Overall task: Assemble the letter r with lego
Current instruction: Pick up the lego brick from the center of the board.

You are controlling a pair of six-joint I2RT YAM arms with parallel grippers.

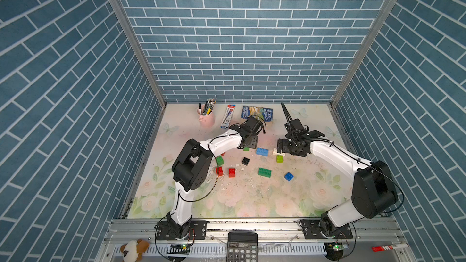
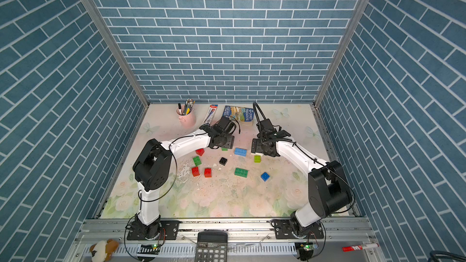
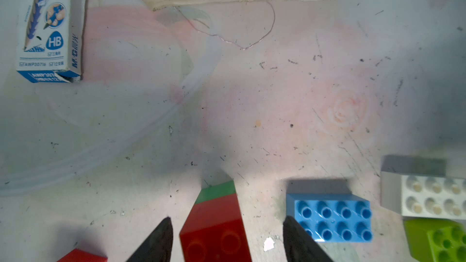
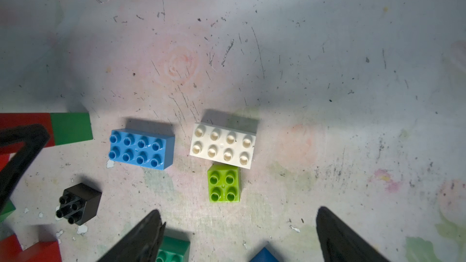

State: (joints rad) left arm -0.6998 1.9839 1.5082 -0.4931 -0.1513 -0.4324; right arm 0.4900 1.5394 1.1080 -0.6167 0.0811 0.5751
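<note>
The lego lies loose on the flowered table. In the left wrist view a red brick (image 3: 214, 238) sits stacked on a green one (image 3: 216, 190). My left gripper (image 3: 227, 219) is open around this stack, with a gap on each side. A light blue long brick (image 1: 262, 151), a white long brick (image 4: 223, 144) and a lime square brick (image 4: 224, 185) lie close together. My right gripper (image 4: 238, 210) hangs open above the table beside the lime brick, holding nothing. Nearer the front are a black brick (image 1: 245, 161), a green long brick (image 1: 264, 172), a blue square (image 1: 289, 176) and red bricks (image 1: 232, 172).
At the back stand a pink cup of pens (image 1: 206, 118), a pencil box (image 1: 227, 116) and a book (image 1: 257, 113). A green square brick (image 2: 197, 160) and one more red brick (image 2: 200, 151) lie under the left arm. Blue brick-pattern walls close three sides.
</note>
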